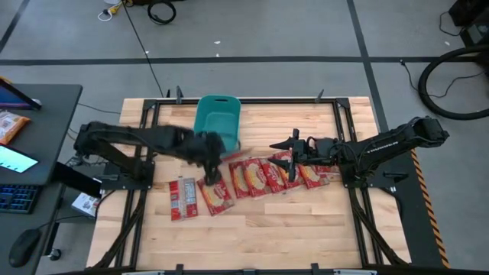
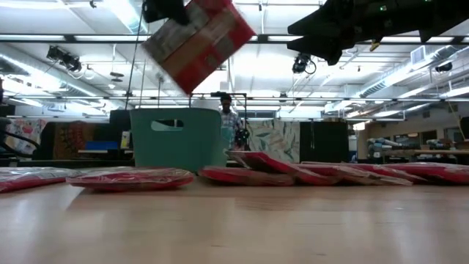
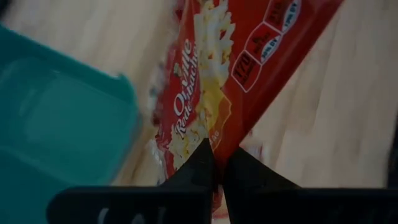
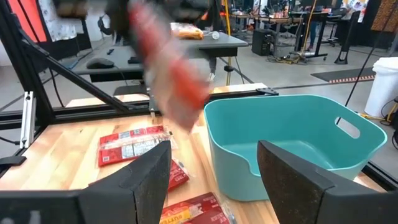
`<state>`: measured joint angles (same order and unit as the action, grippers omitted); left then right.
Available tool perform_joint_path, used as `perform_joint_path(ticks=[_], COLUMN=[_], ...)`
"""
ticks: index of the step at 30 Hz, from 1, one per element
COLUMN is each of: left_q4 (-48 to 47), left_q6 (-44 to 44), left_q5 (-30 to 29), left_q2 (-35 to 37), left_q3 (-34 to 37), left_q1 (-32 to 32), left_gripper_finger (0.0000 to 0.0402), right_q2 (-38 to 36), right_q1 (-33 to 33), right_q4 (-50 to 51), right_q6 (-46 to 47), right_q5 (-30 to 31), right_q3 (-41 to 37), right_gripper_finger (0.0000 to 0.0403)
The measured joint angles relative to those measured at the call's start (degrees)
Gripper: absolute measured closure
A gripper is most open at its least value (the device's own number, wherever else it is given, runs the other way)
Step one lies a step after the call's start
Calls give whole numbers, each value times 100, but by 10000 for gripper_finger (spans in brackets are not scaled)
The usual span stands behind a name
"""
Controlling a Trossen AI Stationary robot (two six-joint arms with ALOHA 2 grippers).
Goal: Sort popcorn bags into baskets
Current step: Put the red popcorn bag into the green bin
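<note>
My left gripper (image 3: 216,167) is shut on one red popcorn bag (image 2: 199,40), held high over the table just beside the teal basket (image 1: 218,114). In the right wrist view this bag (image 4: 168,74) is a blurred red shape just left of the basket. Several more popcorn bags lie flat in a row on the wood, from one at the left (image 1: 183,198) to one under the right arm (image 1: 315,174). My right gripper (image 4: 214,180) hovers open over the right end of the row (image 1: 294,149), holding nothing. My left gripper pinches the bag's end edge (image 3: 208,140) between its two fingers, which come slanting down from above. The bag reaches away from the fingertips, lifted clear of the table. It hangs tilted below the gripper (image 2: 165,9).
The table's black frame rails (image 1: 137,221) run along both sides. A dark desk (image 1: 38,153) at the left carries a keyboard, a mouse and an orange-and-white packet (image 1: 11,126). A person (image 2: 229,110) stands in the room beyond the basket. Bare wood lies at the near edge (image 1: 252,237).
</note>
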<state>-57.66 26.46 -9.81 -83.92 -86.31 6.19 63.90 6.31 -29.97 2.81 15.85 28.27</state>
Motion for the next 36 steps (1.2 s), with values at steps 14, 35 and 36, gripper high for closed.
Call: perform_joint_path(ticks=[14, 35, 36], left_q4=[-403, -31, -29], left_q6=[148, 608, 575], left_q5=[872, 928, 861], left_q2=[-188, -1322, -1322], left_q3=[75, 523, 523], left_q1=[-2968, -3971, -3973], left_gripper_finger=[378, 376, 376], right_q2=[0, 0, 0], right_q1=[0, 2, 0], right_q4=[-41, -36, -36], right_q6=[0, -42, -42], right_q5=[-32, -50, -50], right_q3=[0, 0, 0], right_gripper_finger=[160, 160, 160])
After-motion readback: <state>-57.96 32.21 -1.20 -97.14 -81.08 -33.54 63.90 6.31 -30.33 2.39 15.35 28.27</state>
